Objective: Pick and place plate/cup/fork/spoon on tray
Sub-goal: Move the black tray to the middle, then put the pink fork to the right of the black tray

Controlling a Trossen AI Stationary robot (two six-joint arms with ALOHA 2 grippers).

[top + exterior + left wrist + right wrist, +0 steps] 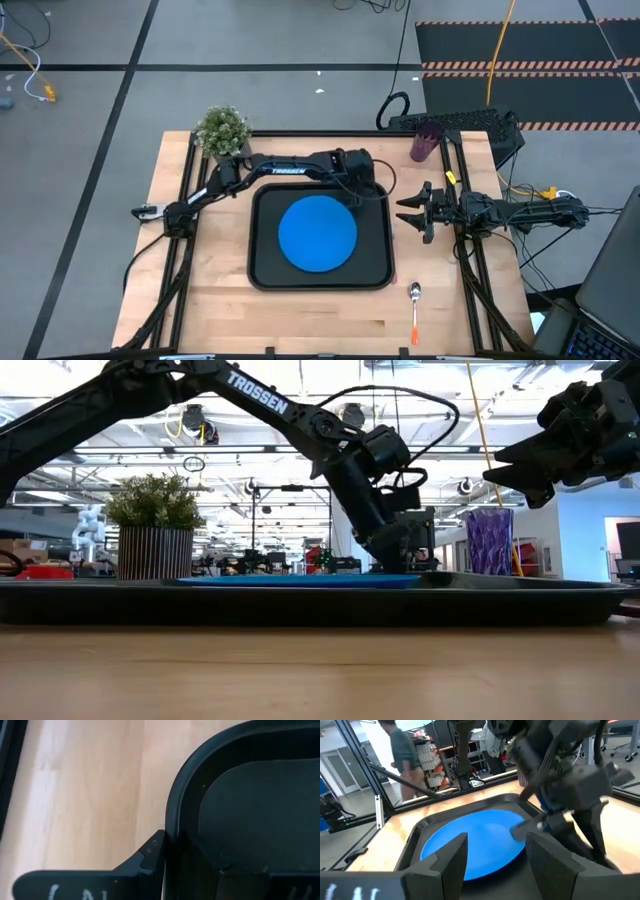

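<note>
The one legible marking is the brand name "TROSSEN", in white capital letters on the left arm (262, 398). In the low view it runs along the dark upper link that slopes down toward the tray. In the high view the same white lettering shows on that arm's link (291, 170) beside the tray's far edge, small but just readable. Nothing else can be read.

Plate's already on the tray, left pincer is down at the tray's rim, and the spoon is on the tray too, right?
Not quite. In the high view the spoon lies on the table in front of the tray, not on it. The plate on the tray and the left pincer at its rim are right.
</note>
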